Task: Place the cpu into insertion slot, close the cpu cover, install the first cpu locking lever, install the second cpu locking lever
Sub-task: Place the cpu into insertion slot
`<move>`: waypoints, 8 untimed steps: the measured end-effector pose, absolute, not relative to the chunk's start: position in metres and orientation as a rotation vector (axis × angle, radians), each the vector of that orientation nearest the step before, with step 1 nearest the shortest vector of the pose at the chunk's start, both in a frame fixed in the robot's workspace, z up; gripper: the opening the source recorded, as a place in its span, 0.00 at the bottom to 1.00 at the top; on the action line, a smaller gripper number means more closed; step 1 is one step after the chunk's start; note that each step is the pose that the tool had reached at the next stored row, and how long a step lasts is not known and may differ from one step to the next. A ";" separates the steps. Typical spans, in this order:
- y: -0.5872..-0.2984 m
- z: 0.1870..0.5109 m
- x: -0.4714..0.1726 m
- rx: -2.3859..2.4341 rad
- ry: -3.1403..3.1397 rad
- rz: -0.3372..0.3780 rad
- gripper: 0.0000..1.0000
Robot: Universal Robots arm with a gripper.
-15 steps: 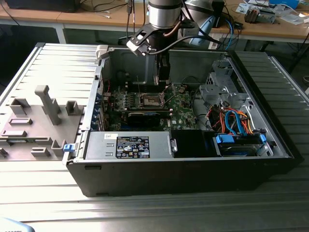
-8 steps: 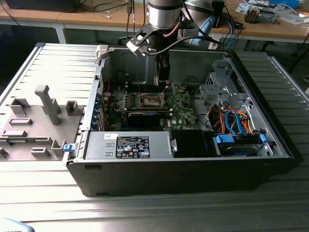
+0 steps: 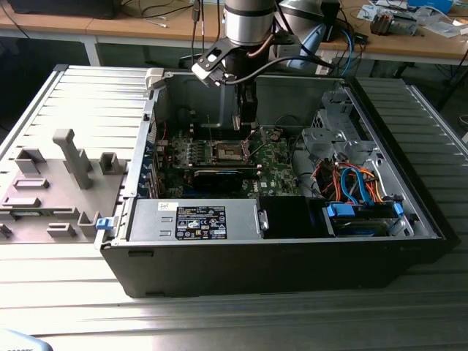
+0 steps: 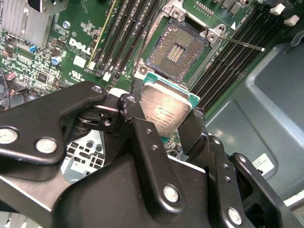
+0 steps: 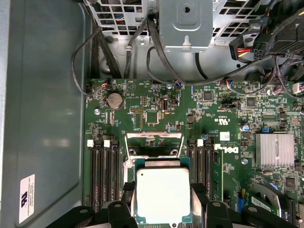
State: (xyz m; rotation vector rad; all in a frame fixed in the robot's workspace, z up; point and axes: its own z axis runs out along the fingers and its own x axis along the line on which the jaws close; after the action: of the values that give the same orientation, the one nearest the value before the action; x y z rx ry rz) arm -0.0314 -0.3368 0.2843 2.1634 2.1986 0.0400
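Inside the open computer case (image 3: 256, 267), over the green motherboard (image 3: 278, 164) in the exterior view's left half, the gripper (image 3: 248, 121) hangs close above the insertion slot (image 3: 229, 152). Its 2 fingers (image 4: 142, 133) pinch the cpu (image 4: 164, 111) by opposite edges, silver top toward both wrist cameras. In the second wrist view the slot's dark centre lies bare, the cpu apart from it. The cpu cover (image 5: 153, 142) stands swung open just beyond the cpu.

The arm (image 3: 247, 22) enters at the upper centre of the exterior view, wrist pointing straight down. The gripper (image 3: 248, 121) hangs vertical, jaws closed on opposite edges of the cpu (image 5: 163, 194).
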 end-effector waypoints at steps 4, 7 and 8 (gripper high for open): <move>-0.337 0.284 -0.031 2.163 2.199 0.040 0.55; -0.337 0.283 -0.031 2.163 2.199 0.040 0.55; -0.337 0.283 -0.031 2.163 2.199 0.040 0.55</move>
State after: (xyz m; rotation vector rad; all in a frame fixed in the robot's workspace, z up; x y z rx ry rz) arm -0.0314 -0.3368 0.2828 2.1635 2.1986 0.0401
